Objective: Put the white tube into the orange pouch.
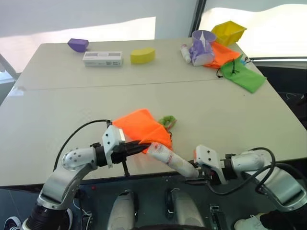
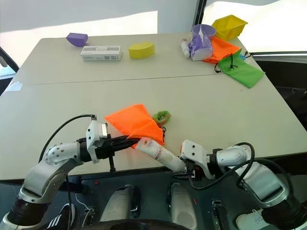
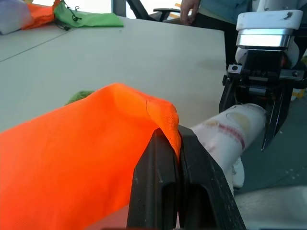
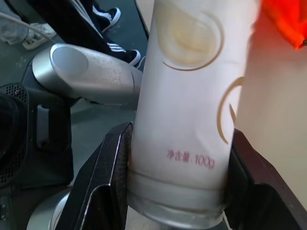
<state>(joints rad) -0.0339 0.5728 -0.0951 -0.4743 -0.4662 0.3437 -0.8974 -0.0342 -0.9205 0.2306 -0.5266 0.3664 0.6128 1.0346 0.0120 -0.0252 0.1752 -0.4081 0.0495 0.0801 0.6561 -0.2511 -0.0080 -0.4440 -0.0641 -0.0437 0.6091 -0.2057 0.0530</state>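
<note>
The orange pouch point(image 1: 141, 125) lies near the table's front edge, a small green scrunchie-like thing just behind it. My left gripper point(image 1: 144, 146) is shut on the pouch's near corner and pinches a fold of fabric point(image 3: 163, 120), lifting it a little. The white tube point(image 1: 168, 157) slants up from my right gripper point(image 1: 194, 171), which is shut on the tube's lower end. The tube's far end sits at the lifted pouch edge, right beside my left fingers. In the right wrist view the tube point(image 4: 192, 96) stands between the two black fingers point(image 4: 112, 163), with orange fabric point(image 4: 283, 19) beyond it.
At the table's far side sit a purple block point(image 1: 77, 44), a white box point(image 1: 102, 58), a yellow block point(image 1: 143, 55), a small tube point(image 1: 185, 52), a purple cup point(image 1: 202, 45), a yellow bin point(image 1: 229, 31), a duller orange pouch point(image 1: 221, 53) and a green pouch point(image 1: 244, 74). A person point(image 3: 192, 9) stands beyond the table.
</note>
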